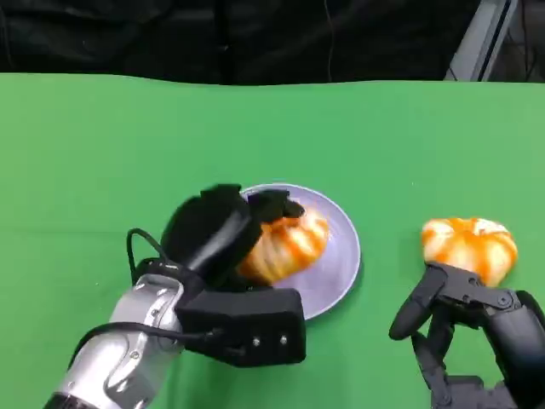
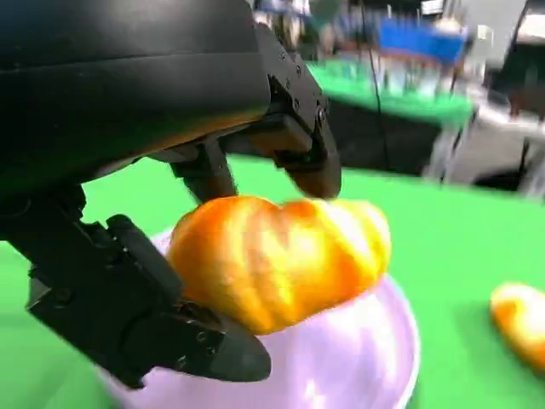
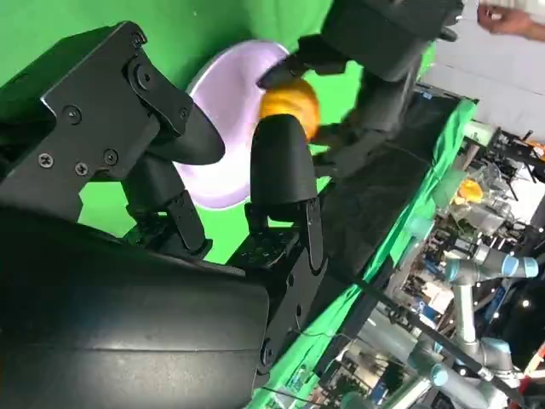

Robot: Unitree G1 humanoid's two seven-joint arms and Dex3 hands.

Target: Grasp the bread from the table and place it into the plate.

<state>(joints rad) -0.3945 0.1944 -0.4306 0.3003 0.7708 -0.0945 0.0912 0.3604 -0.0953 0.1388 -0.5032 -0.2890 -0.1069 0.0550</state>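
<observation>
An orange-glazed bread (image 1: 289, 243) (image 2: 281, 256) is between the opening fingers of my left hand (image 1: 226, 226) (image 2: 170, 170). It sits low over the lavender plate (image 1: 336, 264) (image 2: 366, 358) at the table's middle; I cannot tell whether it touches the plate. The right wrist view also shows this bread (image 3: 289, 102), the plate (image 3: 230, 102) and the left hand (image 3: 383, 34). A second bread (image 1: 470, 245) (image 2: 521, 319) lies on the green cloth to the right. My right hand (image 1: 477, 324) (image 3: 170, 213) is just in front of it, fingers apart and holding nothing.
Green cloth (image 1: 102, 153) covers the whole table, with a black backdrop behind its far edge. A metal stand (image 1: 481, 43) rises at the back right. Other robot arms and clutter (image 3: 477, 281) stand beyond the table's side.
</observation>
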